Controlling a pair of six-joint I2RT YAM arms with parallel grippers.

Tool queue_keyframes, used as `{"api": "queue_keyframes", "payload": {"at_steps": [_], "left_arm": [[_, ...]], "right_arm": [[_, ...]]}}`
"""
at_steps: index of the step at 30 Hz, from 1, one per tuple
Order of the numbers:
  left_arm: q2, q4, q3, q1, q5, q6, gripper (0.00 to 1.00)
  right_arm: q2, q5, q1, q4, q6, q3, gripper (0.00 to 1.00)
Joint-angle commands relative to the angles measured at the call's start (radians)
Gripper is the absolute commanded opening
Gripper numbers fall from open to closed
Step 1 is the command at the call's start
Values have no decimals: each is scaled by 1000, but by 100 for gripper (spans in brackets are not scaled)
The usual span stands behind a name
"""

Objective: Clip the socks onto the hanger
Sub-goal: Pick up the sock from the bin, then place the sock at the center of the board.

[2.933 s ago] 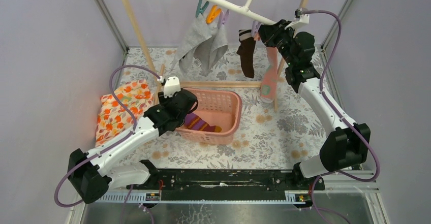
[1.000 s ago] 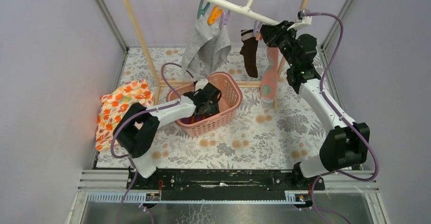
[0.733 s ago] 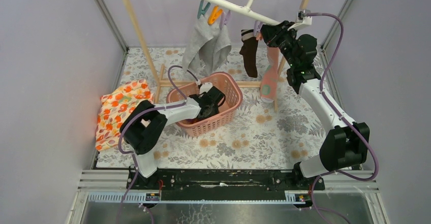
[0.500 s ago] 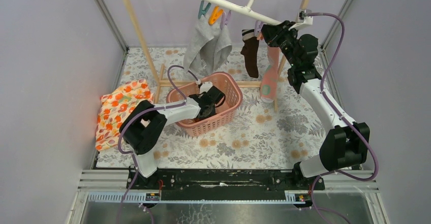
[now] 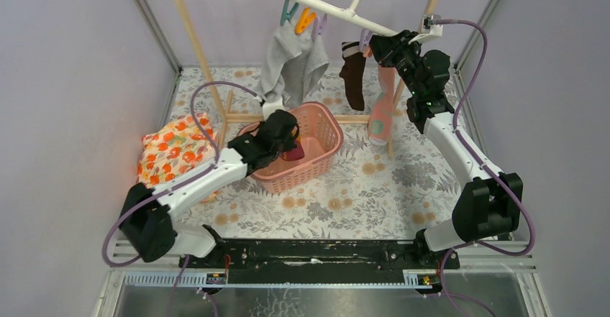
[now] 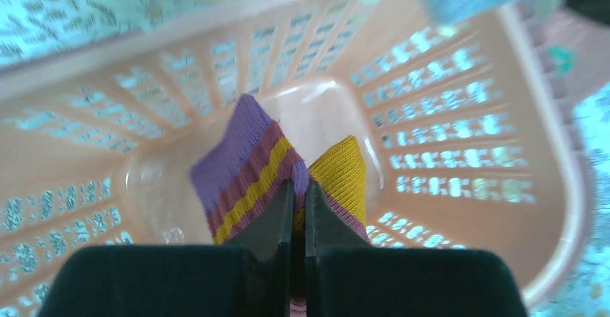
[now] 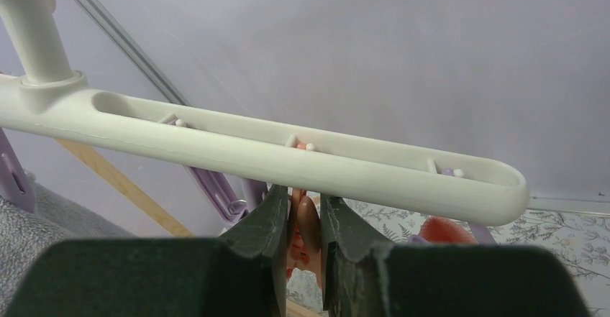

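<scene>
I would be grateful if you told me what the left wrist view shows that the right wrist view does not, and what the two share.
Only the left wrist view: the left gripper shut on the purple striped sock, with the pink basket around it. Only the right wrist view: the white hanger, a purple clip beneath it, and the right gripper closed on a peach clip under the bar. Both: dark fingers pinching something, and the floral table cover at the picture's edge.
</scene>
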Motion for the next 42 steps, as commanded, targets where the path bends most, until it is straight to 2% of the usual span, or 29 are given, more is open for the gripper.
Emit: {"api": "queue_keyframes", "payload": {"at_steps": [1, 7, 11, 27, 35, 42], "left_arm": [[-108, 98, 9, -18, -38, 97, 0], [-184, 127, 97, -53, 92, 181, 0], [-195, 145, 128, -67, 184, 174, 0], [-84, 211, 181, -161, 383, 164, 0], [-17, 208, 226, -168, 426, 164, 0], [90, 198, 267, -169, 385, 194, 0]], "right_arm": [[44, -46, -7, -199, -13, -60, 0], [47, -57, -7, -193, -9, -57, 0], [41, -56, -8, -194, -7, -61, 0], [44, -62, -7, -186, 2, -71, 0], [31, -45, -8, -199, -12, -80, 0], [44, -70, -10, -174, 8, -87, 0]]}}
